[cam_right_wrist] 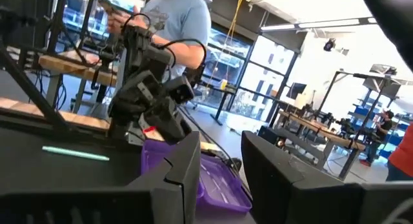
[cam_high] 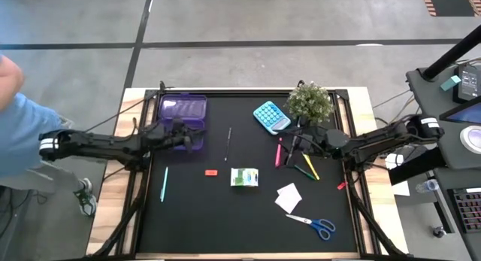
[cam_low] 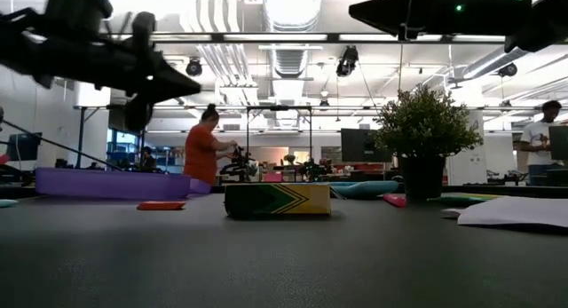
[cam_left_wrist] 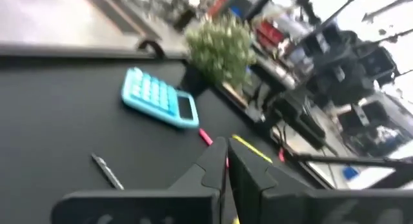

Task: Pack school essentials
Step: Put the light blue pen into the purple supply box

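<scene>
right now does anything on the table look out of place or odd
Mostly just scattered stationery. One small red piece lies at the mat's right edge, apart from the pen cluster. The purple case sits open and looks empty, with the left gripper over it and the right gripper above the pens.

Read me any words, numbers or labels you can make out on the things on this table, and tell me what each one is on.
No text can be read.
Green-white pack: chevron stripes only; no words show.
Blue calculator: keys and display too blurred to read.
Pale paper square: looks blank.
Red eraser: too small to tell.
</scene>
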